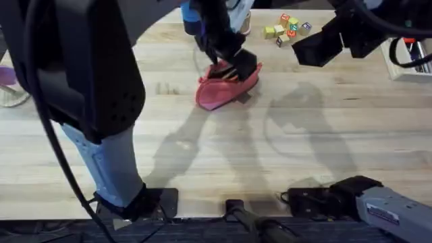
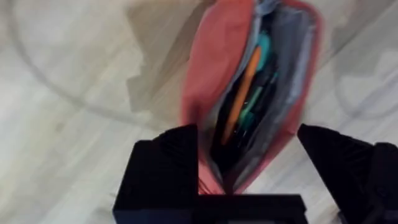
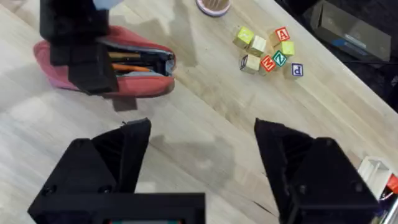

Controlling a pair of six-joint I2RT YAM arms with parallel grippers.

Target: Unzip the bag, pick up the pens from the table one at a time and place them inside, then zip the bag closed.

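Note:
The pink bag (image 1: 217,93) lies on the table (image 1: 202,148) toward the back middle, its zipper open. In the left wrist view, the bag (image 2: 208,74) holds an orange pen (image 2: 244,84) beside teal items. From the right wrist, the bag (image 3: 146,90) shows the orange pen (image 3: 127,67) with a second slim pen (image 3: 121,56) next to it. My left gripper (image 1: 236,67) (image 2: 249,140) is open, its fingers straddling one end of the bag with nothing pinched. My right gripper (image 1: 312,48) (image 3: 202,134) hangs open over bare table to the bag's right.
Coloured alphabet blocks (image 1: 287,28) (image 3: 267,53) lie at the back right, with a small cup (image 3: 213,6) near them. A white tray (image 1: 412,61) sits at the right edge. Broad bare wood lies in front of the bag.

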